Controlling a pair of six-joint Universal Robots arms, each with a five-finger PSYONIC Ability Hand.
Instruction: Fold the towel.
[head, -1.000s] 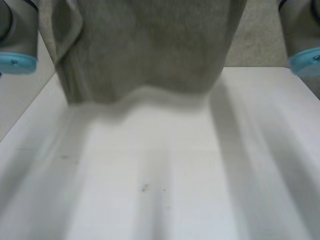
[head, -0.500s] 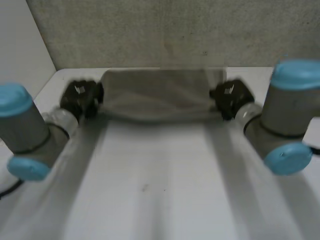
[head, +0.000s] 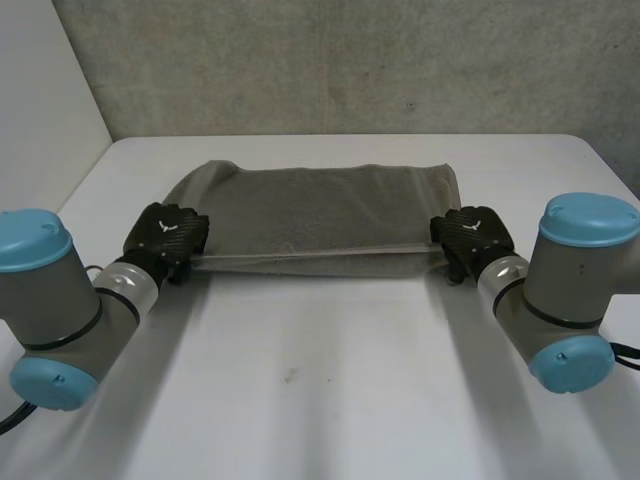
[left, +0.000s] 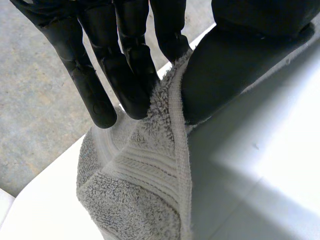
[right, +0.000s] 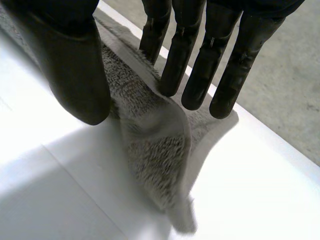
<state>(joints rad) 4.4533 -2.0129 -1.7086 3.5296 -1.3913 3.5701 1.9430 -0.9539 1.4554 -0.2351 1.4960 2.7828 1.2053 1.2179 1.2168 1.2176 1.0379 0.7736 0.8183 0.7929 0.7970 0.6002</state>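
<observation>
**Towel pinched at both near corners, stretched between the hands**

The grey towel (head: 320, 215) lay spread on the white table (head: 330, 400), most of it beyond the fingertips of both hands. Its near edge ran taut from one hand to the other. The left hand (head: 168, 238) pinched one end of that edge, with the hem caught between thumb and straight fingers. The right hand (head: 472, 240) pinched the opposite corner the same way, and loose cloth drooped below its thumb.

To do this step well, I judged that both hands should travel together at equal height, so the held edge stays straight and lands square on the far edge. Uneven tension would probably skew the fold, and a shallow pinch might let the hem slip.

No brand or label showed on the towel, only a woven band beside the hem near the left fingers. Each hand's back bore a small pale mark, too small to read.
</observation>
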